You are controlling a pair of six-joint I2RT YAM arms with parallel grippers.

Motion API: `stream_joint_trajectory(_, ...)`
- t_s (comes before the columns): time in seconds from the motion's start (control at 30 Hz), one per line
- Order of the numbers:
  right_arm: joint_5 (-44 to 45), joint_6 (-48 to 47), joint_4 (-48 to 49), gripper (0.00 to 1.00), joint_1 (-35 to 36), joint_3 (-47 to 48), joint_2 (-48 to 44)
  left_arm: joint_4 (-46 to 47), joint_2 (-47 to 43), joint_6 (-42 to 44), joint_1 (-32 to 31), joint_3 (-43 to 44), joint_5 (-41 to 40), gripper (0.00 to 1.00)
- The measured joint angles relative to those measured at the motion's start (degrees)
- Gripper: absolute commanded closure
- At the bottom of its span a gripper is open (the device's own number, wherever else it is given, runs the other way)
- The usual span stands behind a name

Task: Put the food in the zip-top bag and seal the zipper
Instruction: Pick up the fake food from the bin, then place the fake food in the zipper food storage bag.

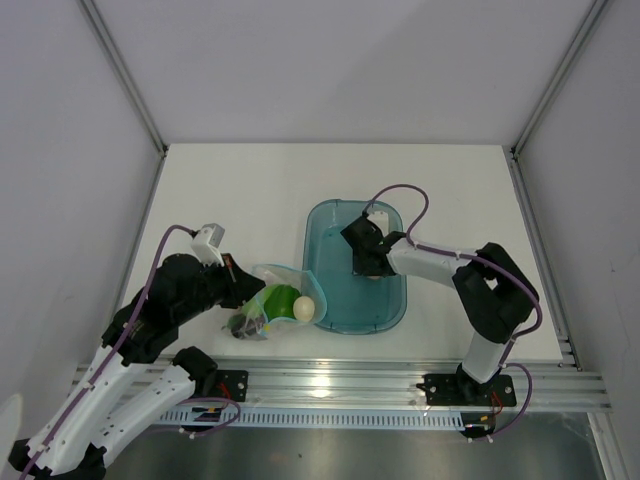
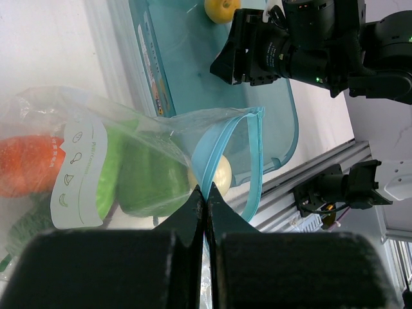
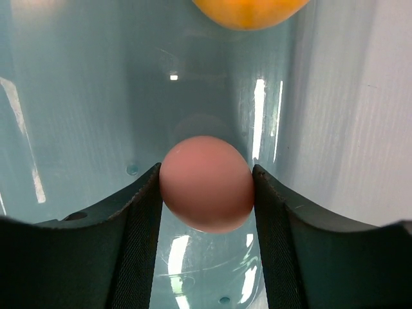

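The clear zip-top bag [image 1: 272,296] lies left of the teal tray, its mouth open towards the tray. It holds a green bell pepper [image 2: 151,177], an orange-red piece [image 2: 29,164], a pale round piece [image 2: 223,174] and dark pieces [image 1: 243,323]. My left gripper [image 2: 206,193] is shut on the light blue zipper [image 2: 215,145] at the bag's mouth; in the top view it [image 1: 238,288] sits at the bag's left. My right gripper [image 3: 206,183] is inside the tray, its fingers pressed on both sides of a pinkish-brown round food [image 3: 206,193]. An orange-yellow fruit [image 3: 250,9] lies just beyond it.
The teal translucent tray [image 1: 330,220] stands mid-table, right of the bag. The right arm [image 1: 480,290] reaches over the tray's right rim. An aluminium rail [image 1: 340,380] runs along the near table edge. Grey walls close in the left, right and back.
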Motion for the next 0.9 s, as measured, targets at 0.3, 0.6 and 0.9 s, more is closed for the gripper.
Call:
stream_joint_trajectory(0.3,1.6,-2.1,1.2,0.97,2.8,-1.8,-10.5,0.0,0.0,0.0,0.0,0.0,0.1,0.99)
stream_joint_trajectory(0.6,-11.3,-11.1,19.9,0.97,11.4,-10.4,-37.6,0.0,0.0,0.0,0.1,0.0,0.3,0.99)
stream_joint_trajectory(0.9,-26.1,-17.7,25.6,0.85,18.0,-8.3,-32.5,0.0,0.0,-0.3,0.1,0.0,1.3,0.99)
